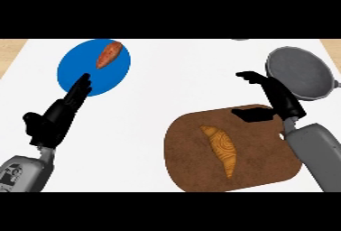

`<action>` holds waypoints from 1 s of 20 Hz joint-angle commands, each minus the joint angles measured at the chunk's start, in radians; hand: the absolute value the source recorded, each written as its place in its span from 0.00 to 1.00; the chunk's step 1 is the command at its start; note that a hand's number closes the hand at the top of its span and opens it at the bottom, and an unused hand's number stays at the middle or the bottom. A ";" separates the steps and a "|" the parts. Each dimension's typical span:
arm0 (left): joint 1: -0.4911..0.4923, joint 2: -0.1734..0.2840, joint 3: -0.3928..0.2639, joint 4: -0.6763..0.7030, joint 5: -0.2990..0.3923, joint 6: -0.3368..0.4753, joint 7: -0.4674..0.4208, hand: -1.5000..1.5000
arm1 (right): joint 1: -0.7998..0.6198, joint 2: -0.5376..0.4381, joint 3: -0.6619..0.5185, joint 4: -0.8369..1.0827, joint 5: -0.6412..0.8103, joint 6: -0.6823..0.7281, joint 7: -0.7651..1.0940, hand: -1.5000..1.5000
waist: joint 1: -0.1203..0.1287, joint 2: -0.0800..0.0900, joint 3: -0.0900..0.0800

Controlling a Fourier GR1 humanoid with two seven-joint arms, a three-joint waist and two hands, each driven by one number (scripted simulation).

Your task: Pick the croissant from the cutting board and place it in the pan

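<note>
A golden croissant [223,149] lies lengthwise in the middle of the brown cutting board [266,167] at the lower right. The grey pan [300,72] sits at the upper right, with nothing in it. My right hand [276,92] hovers above the board's far right corner, between board and pan, fingers relaxed and thumb apart, holding nothing. It is up and to the right of the croissant, not touching it. My left hand [63,110] rests open at the left, fingers pointing up toward the blue plate.
A blue plate [80,72] at the upper left holds an orange-brown sweet potato [108,54]. White counter top stretches between the plate and the board. Wooden edges show at the far top corners.
</note>
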 commanded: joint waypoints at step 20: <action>-0.001 -0.061 -0.007 -0.055 -0.072 0.017 0.140 0.50 | -0.187 0.060 0.259 -0.207 0.130 0.642 0.797 0.00 | -0.010 0.000 0.004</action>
